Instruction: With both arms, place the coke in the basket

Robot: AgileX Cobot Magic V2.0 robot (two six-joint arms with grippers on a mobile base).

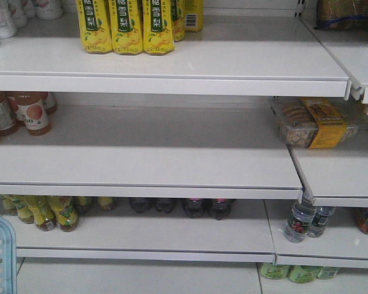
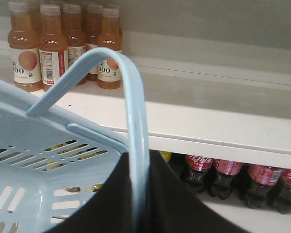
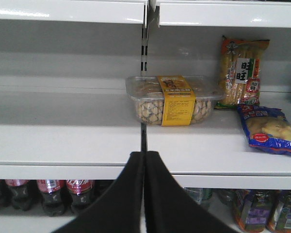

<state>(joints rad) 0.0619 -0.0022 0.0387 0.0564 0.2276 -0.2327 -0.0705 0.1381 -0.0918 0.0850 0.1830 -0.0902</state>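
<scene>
Several coke bottles [image 2: 198, 170] with red labels stand in a row on the low shelf, under the shelf edge; they also show in the right wrist view as coke bottles [image 3: 80, 191] at lower left, and dimly in the front view as coke bottles [image 1: 219, 208]. The pale blue basket [image 2: 34, 160] hangs at the left, and its corner [image 1: 0, 257] shows in the front view. My left gripper [image 2: 138, 162] is shut on the basket's swing handle [image 2: 135, 107]. My right gripper [image 3: 144, 155] is shut with nothing in it, level with the middle shelf, above and right of the cokes.
Orange-brown juice bottles [image 2: 39, 48] stand on the middle shelf at left. Yellow pear drinks [image 1: 126, 27] stand on the top shelf. A clear biscuit box [image 3: 172, 99], a snack pack [image 3: 242, 73] and a blue packet [image 3: 269, 128] lie on the right-hand shelf. Water bottles [image 1: 300, 220] stand low right.
</scene>
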